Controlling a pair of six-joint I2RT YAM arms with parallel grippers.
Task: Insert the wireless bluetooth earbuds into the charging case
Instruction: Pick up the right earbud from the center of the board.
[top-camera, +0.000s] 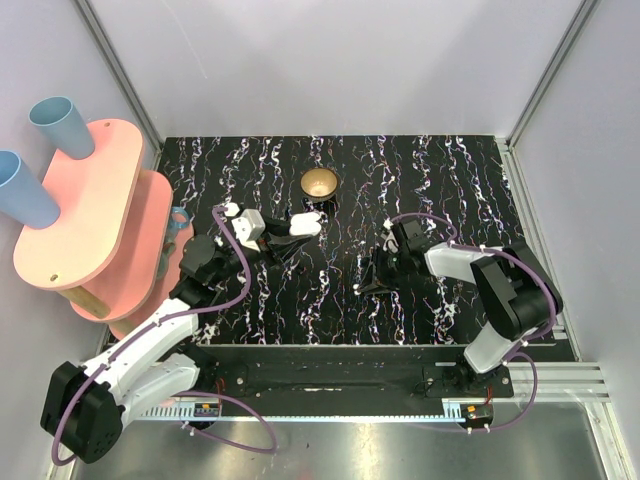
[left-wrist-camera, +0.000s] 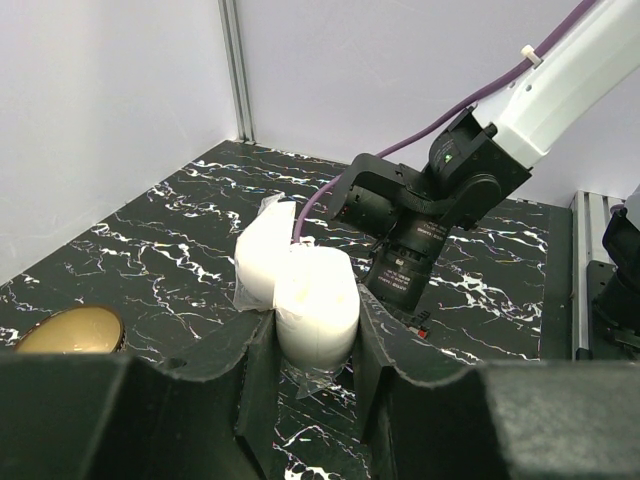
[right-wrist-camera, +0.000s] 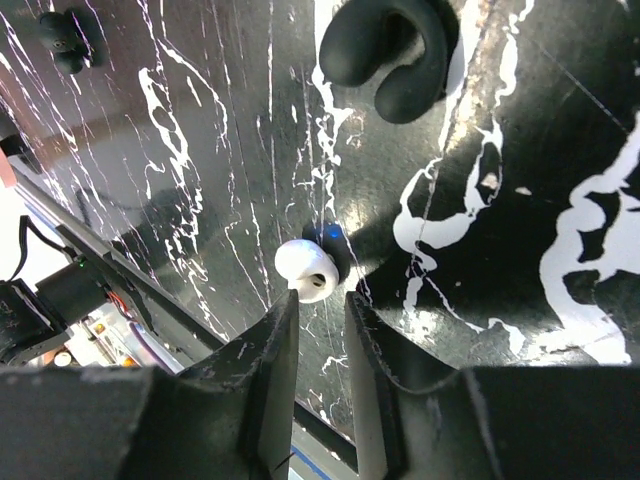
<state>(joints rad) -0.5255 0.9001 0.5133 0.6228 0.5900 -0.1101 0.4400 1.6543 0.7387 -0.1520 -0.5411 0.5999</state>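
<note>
At 12 o'clock off the right gripper (right-wrist-camera: 320, 300) tips, wrist view, lies one earbud (right-wrist-camera: 305, 270), just beyond the gap; jaws narrowly apart, nothing between; right arm is the nearer one; left gripper (left-wrist-camera: 316, 345) clamped on open charging case (left-wrist-camera: 318, 305), at 10 o'clock from right gripper overhead; second bud not identified

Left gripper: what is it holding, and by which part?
The left gripper holds the charging case, one finger on each side of its lower half, with the lid open above.
</note>
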